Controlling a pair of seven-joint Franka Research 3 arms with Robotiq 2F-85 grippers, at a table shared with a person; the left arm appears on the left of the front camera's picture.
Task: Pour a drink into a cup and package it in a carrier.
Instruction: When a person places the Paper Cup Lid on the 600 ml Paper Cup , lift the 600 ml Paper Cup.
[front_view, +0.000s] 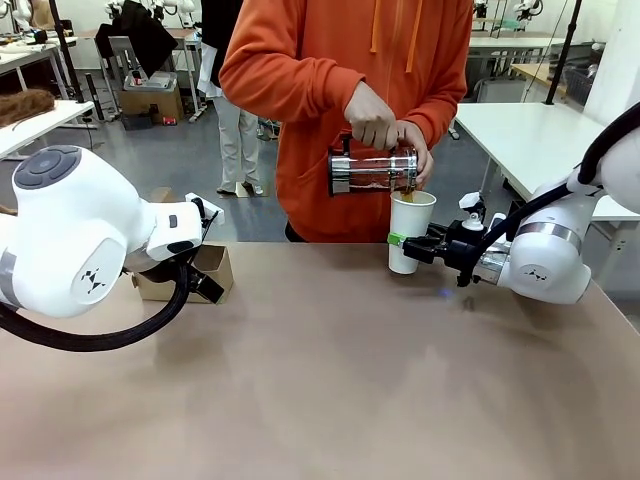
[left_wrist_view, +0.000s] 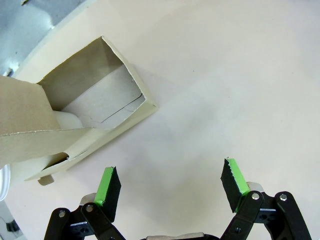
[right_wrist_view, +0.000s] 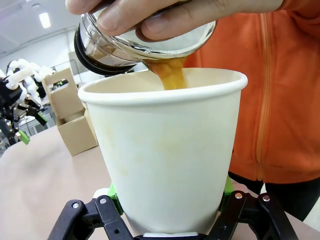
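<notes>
A person in an orange hoodie tilts a clear glass press pot (front_view: 372, 170) over the white paper cup (front_view: 411, 230). The brown drink (right_wrist_view: 170, 75) streams into the cup's open top. The cup (right_wrist_view: 165, 150) stands near the table's far edge, and my right gripper (front_view: 400, 242) (right_wrist_view: 170, 190) is shut on its lower part, green pads on both sides. The brown cardboard carrier (front_view: 190, 272) (left_wrist_view: 90, 115) sits at the far left. My left gripper (left_wrist_view: 170, 175) hovers beside it, open and holding nothing.
The brown table (front_view: 330, 380) spreads wide between the two arms. The person's hands (front_view: 375, 120) and the pot (right_wrist_view: 130, 40) hang directly above the cup. White tables (front_view: 530, 130) stand behind the person.
</notes>
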